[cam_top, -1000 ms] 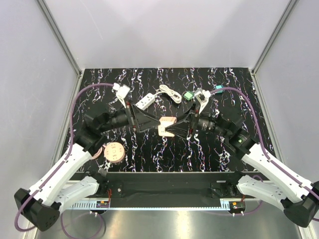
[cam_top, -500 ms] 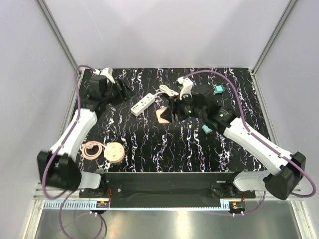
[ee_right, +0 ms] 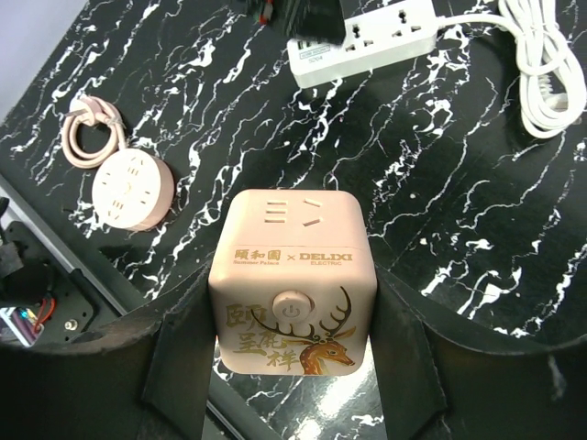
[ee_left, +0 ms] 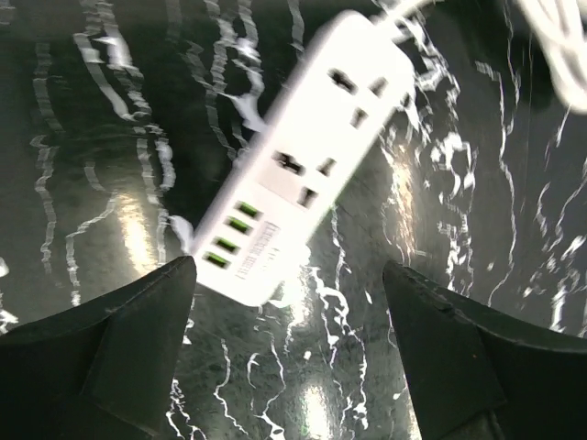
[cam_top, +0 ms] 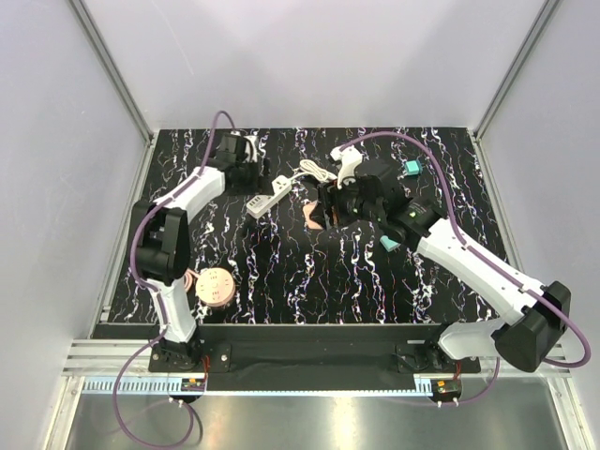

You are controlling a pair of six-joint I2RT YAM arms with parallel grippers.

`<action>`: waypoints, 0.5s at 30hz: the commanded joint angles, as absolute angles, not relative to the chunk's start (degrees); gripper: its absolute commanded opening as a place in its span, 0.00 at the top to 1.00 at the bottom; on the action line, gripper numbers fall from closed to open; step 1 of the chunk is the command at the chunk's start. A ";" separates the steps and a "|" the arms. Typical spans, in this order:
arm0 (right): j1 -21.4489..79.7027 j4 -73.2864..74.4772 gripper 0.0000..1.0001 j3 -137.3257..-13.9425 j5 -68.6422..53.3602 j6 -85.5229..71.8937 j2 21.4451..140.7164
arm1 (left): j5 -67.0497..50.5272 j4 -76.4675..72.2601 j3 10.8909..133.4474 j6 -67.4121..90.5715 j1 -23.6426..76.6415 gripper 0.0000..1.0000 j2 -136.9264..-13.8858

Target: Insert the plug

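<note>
Open tabletop (cam_top: 309, 281) separates white power strip (cam_top: 267, 197) from round socket (cam_top: 215, 286).

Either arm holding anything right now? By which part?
Right gripper: jaws shut on the pink cube socket, by two opposite side faces. Left gripper: jaws open, nothing held.

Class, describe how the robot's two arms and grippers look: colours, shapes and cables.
Both arms have white, rounded link shells joined by black cylindrical joints: left arm, right arm. A purple cable loops along each one. The left gripper and right gripper have broad, matt black fingers with no visible markings.
</note>
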State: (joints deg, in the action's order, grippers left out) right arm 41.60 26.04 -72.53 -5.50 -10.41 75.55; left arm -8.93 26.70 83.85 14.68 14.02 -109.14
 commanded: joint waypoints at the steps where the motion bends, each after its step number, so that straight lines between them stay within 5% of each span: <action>1: 41.40 23.21 1.00 -72.16 -4.66 -8.79 72.51 | -4.66 26.37 85.34 8.44 15.47 0.12 -110.12; 15: 41.22 22.41 1.00 -69.08 -5.10 -9.40 67.41 | 0.61 26.72 87.36 0.80 18.89 0.10 -117.15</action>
